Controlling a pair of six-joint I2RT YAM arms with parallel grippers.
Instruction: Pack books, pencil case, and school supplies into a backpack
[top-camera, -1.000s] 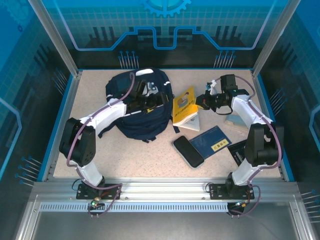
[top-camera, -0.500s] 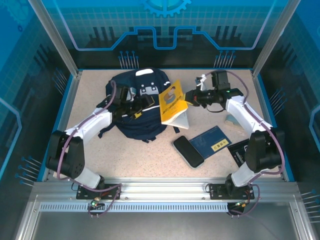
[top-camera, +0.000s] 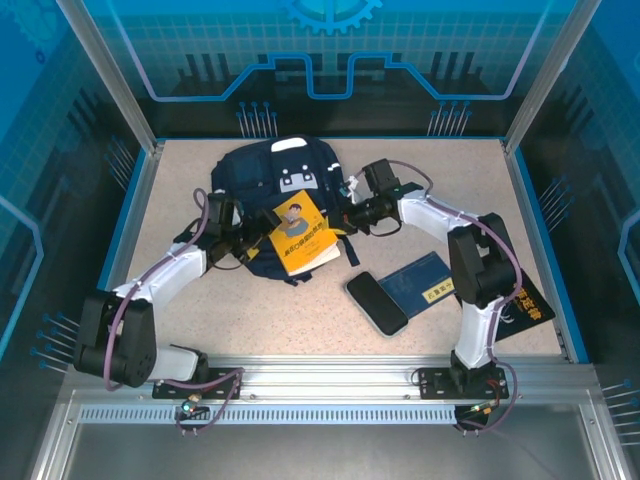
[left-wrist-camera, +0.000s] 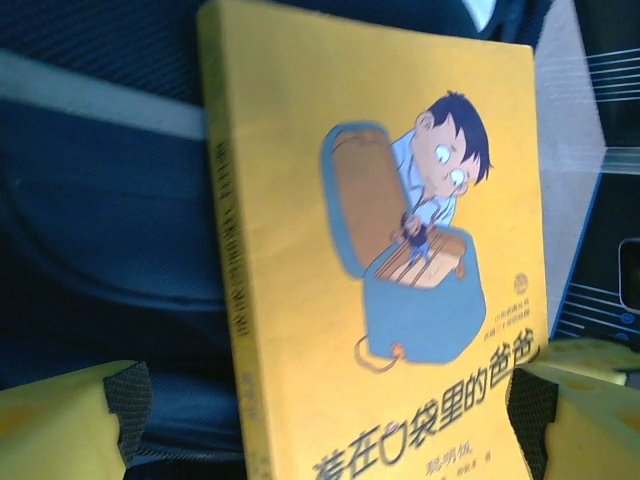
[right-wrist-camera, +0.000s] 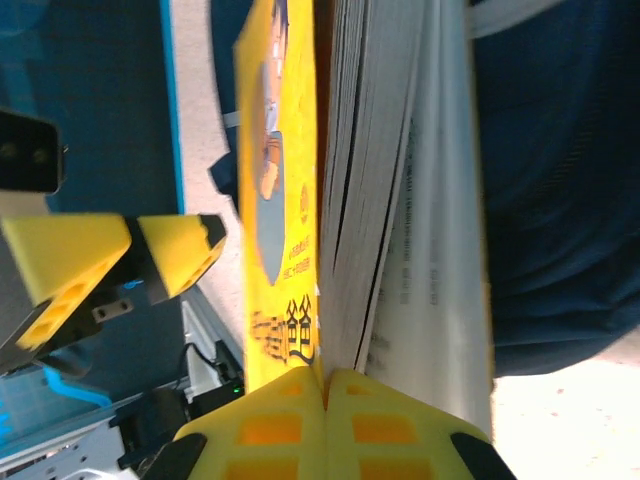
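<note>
Speckled tabletop (top-camera: 440, 190) inside a blue-lit enclosure. Mid-step: loading the yellow book (top-camera: 300, 235) into the backpack (top-camera: 245, 175). Pinched by its cover in the clenched right gripper (top-camera: 345, 213), tilted over the backpack's front. Flanked at its near edge by the wide-spread left gripper (top-camera: 255, 247), empty. Next, likely: finding the bag's opening, sliding in spine-first.

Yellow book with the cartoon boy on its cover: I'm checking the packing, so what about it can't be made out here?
1. Top external: whether the navy-blue fabric backpack is open under the yellow cartoon-cover book, which covers that part.
2. Left wrist: the book's lower edge, cut off by the frame.
3. Right wrist: the cover drawing, edge-on and blurred above the right gripper.
</note>
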